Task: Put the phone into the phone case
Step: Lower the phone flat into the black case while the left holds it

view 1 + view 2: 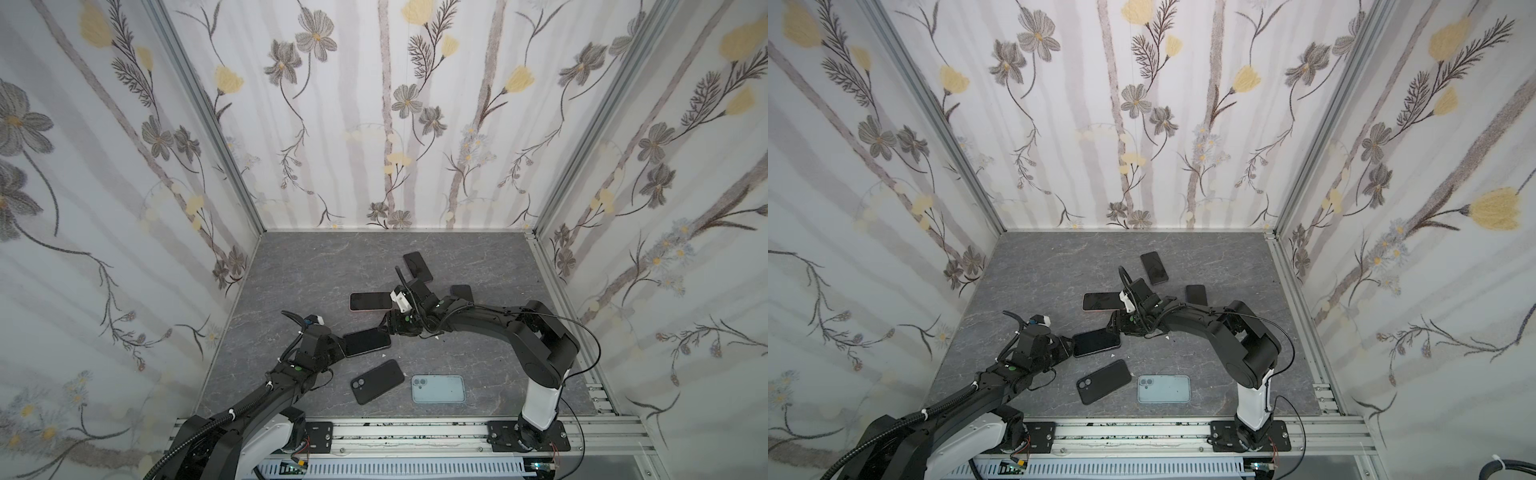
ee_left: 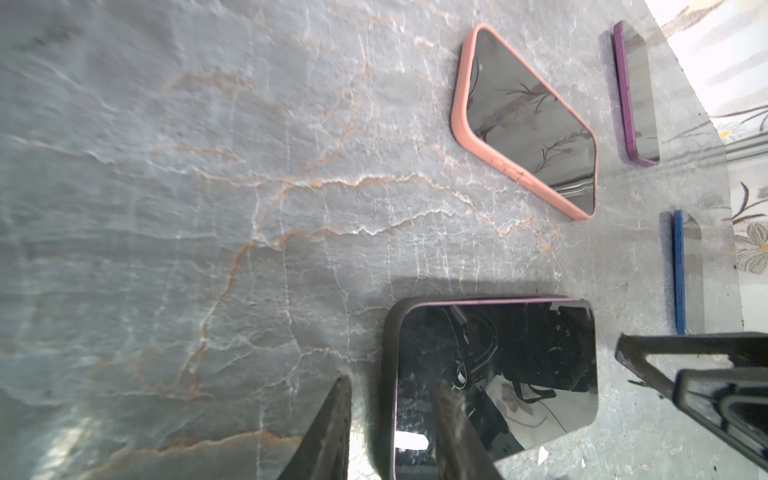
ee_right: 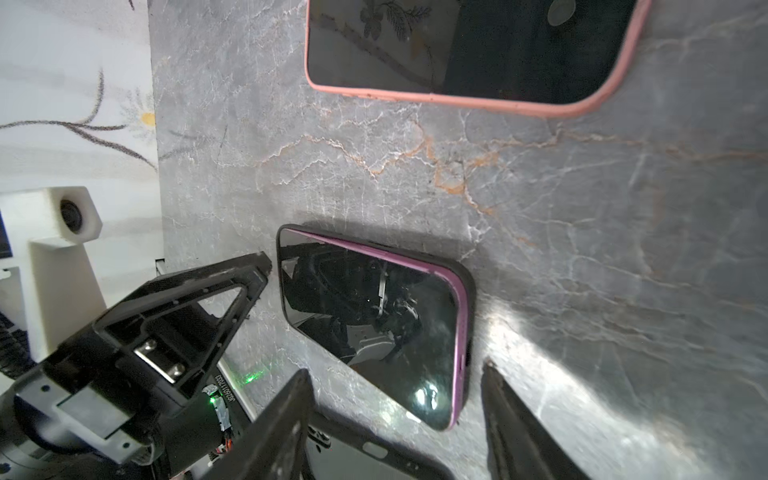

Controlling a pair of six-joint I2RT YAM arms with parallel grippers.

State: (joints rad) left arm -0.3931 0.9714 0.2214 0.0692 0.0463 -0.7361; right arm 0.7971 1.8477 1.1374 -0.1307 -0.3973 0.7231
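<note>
In both top views the phone (image 1: 368, 341) (image 1: 1096, 343) lies screen up in the middle of the desk (image 1: 291, 270). My left tool (image 1: 342, 344) is at its left end and my right tool (image 1: 384, 326) is just by its right end.

In the left wrist view, the black phone case (image 2: 388, 332) wraps the phone. My left tool (image 2: 392, 380) straddles its rim, one finger over the screen and one outside. I cannot tell whether it clamps.

In the right wrist view, my right tool (image 3: 397, 368) is released, its fingers spread wide on either side of the phone's near end. A purple phone edge shows along the case's rim.
</note>
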